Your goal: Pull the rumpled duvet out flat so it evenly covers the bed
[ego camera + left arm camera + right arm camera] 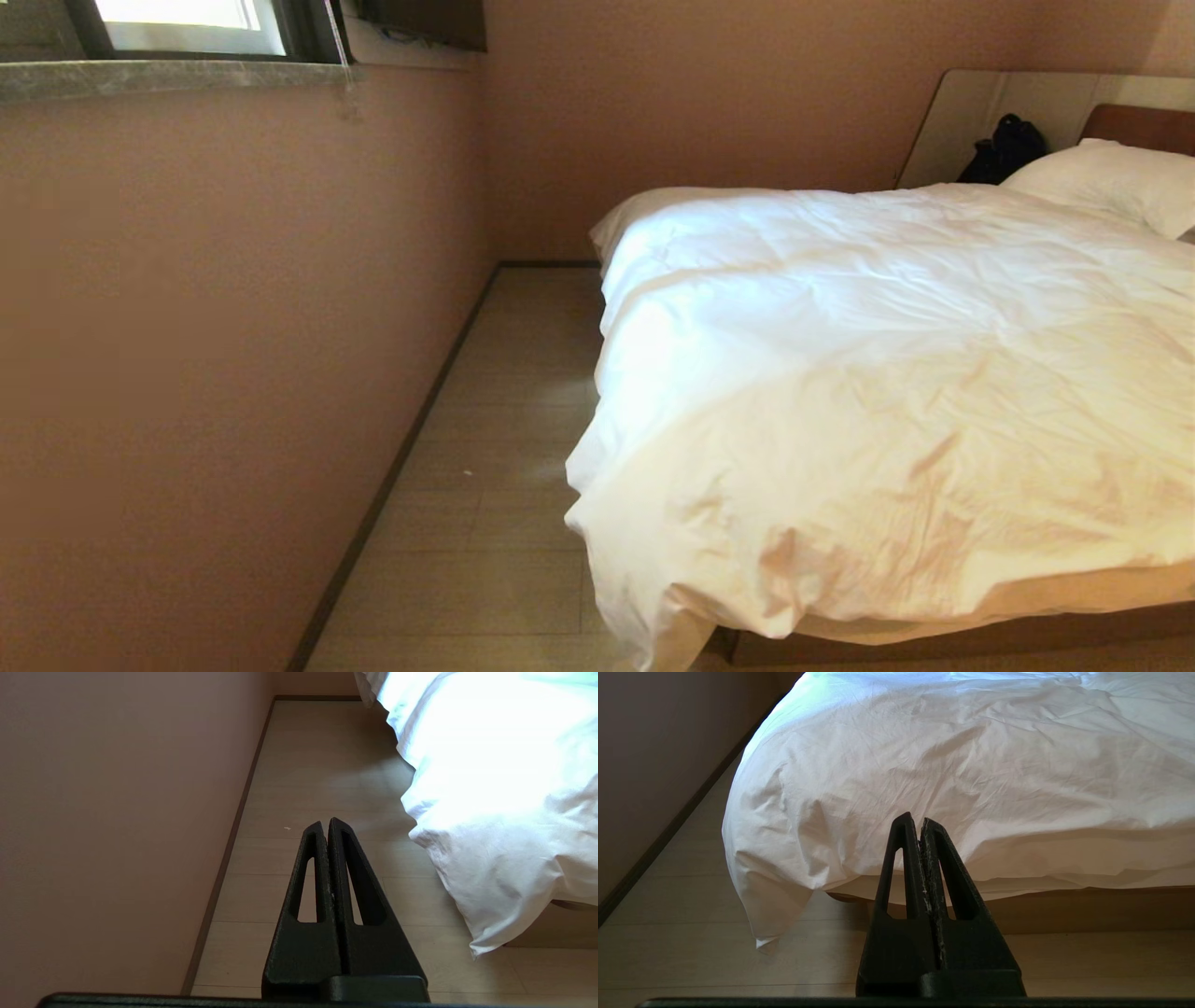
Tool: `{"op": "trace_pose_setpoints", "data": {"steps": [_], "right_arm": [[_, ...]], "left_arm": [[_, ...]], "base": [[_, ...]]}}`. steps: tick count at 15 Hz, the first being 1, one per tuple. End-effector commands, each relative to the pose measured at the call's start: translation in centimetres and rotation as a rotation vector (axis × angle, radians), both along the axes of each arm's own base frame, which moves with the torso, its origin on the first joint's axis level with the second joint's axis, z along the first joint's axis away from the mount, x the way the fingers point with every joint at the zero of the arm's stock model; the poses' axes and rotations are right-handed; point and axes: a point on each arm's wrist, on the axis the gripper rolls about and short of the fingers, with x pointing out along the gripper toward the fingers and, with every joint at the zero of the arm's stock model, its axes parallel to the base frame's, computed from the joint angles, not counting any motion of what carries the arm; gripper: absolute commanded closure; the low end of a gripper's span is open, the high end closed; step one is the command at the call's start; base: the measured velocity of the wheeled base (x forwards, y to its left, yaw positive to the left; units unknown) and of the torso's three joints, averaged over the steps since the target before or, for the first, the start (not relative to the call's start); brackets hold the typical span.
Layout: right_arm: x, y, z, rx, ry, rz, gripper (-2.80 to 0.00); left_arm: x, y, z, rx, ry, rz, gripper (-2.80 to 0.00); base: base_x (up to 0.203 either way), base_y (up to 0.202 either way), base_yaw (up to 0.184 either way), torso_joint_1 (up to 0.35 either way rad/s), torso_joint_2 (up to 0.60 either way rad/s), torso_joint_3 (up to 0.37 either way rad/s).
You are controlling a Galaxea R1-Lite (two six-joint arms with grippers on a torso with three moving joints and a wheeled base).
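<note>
Only from the head view do you see the pillow (1111, 182); each wrist view shows its clenched, empty left gripper (327, 823) and right gripper (914, 820) near the duvet (887, 401)

Your left gripper (325, 822) has matte black, tapered fingers with slotted cut-outs. Your right gripper (913, 817) matches, its inner edges scuffed pale
</note>
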Motion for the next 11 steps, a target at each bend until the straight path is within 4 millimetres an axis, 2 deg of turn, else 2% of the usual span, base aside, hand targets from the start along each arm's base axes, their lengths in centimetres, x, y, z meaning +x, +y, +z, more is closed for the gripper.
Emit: {"op": "trace_pose_setpoints", "data": {"steps": [1, 11], "right_arm": [[0.01, 0.00, 0.00, 0.000, 0.001, 0.000, 0.00], [0.01, 0.00, 0.00, 0.005, 0.001, -0.001, 0.00]], "left_arm": [[0.01, 0.00, 0.01, 0.000, 0.000, 0.000, 0.00], [0.00, 0.00, 0.00, 0.000, 0.000, 0.000, 0.00]], "base": [[0.000, 0.000, 0.000, 0.000, 0.00, 0.000], [0.000, 0.000, 0.000, 0.000, 0.00, 0.000]]}}
